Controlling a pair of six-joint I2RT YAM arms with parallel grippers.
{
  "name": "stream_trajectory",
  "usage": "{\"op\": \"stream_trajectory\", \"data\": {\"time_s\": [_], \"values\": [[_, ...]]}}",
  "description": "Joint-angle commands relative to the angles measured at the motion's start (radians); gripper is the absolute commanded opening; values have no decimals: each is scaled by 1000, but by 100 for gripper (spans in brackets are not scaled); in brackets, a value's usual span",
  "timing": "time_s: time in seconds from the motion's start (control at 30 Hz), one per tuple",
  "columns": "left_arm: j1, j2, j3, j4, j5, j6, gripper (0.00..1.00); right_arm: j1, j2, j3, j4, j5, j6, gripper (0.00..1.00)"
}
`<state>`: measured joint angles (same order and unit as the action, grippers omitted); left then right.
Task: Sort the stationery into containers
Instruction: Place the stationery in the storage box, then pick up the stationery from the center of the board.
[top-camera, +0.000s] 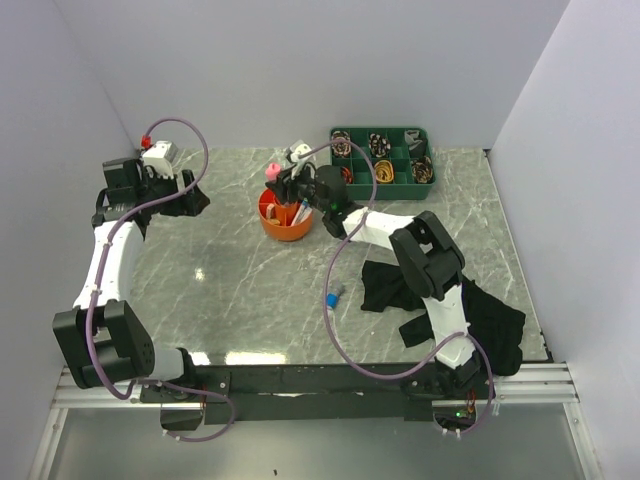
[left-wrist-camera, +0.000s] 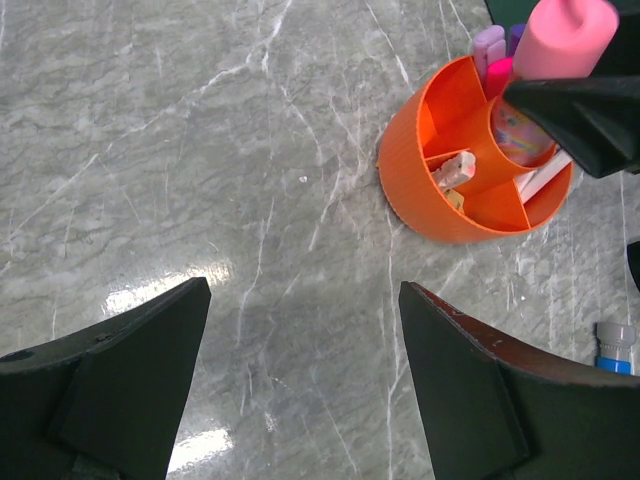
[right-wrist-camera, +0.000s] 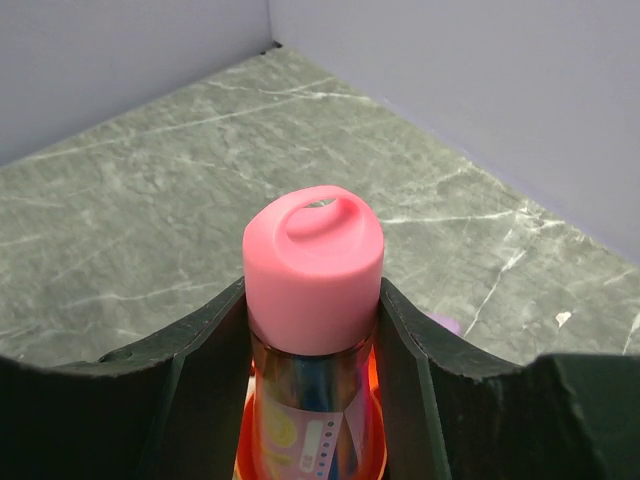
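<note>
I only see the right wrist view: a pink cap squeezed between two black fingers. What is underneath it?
Observer: The top view shows the right gripper holding that pink tube over a round orange organiser.
Operator: Is anything in it?
Observer: The left wrist view shows beige erasers in one section.
Operator: And the other arm?
Observer: The left gripper is open, holding nothing, off to the organiser's left.
</note>
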<state>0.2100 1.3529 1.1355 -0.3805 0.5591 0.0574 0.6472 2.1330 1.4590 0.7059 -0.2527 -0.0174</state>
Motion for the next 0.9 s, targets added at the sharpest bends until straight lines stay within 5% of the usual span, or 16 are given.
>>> {"op": "stream_trajectory", "data": {"time_s": [0.0,0.13,0.2,0.33,0.37,0.4,0.53,0.63,0.7,0.87], "values": [[2,-20,33,37,13,-14,83,-9,-22,35,44,17,-15,26],[2,-40,14,38,16,-7,83,-8,-73,9,21,-22,-10,43],[2,-57,4,45,22,-4,84,-6,-96,0,1,-43,-12,62],[0,-93,-32,63,39,9,84,-6,-207,-12,-94,-56,-12,70],[0,-101,-39,66,42,13,84,-6,-232,-18,-117,-59,-13,76],[2,-118,-45,71,47,16,84,-7,-258,-25,-165,-62,-24,99],[3,-175,-86,114,50,-2,85,-4,-416,-45,-379,-120,-137,100],[2,-221,-112,143,53,-31,86,-4,-502,-13,-742,-337,-453,100],[2,-247,-131,166,53,-51,87,-4,-518,17,-1131,-397,-781,100],[5,-305,-189,204,15,-110,87,8,-458,55,-1809,-257,-1434,100]]}}
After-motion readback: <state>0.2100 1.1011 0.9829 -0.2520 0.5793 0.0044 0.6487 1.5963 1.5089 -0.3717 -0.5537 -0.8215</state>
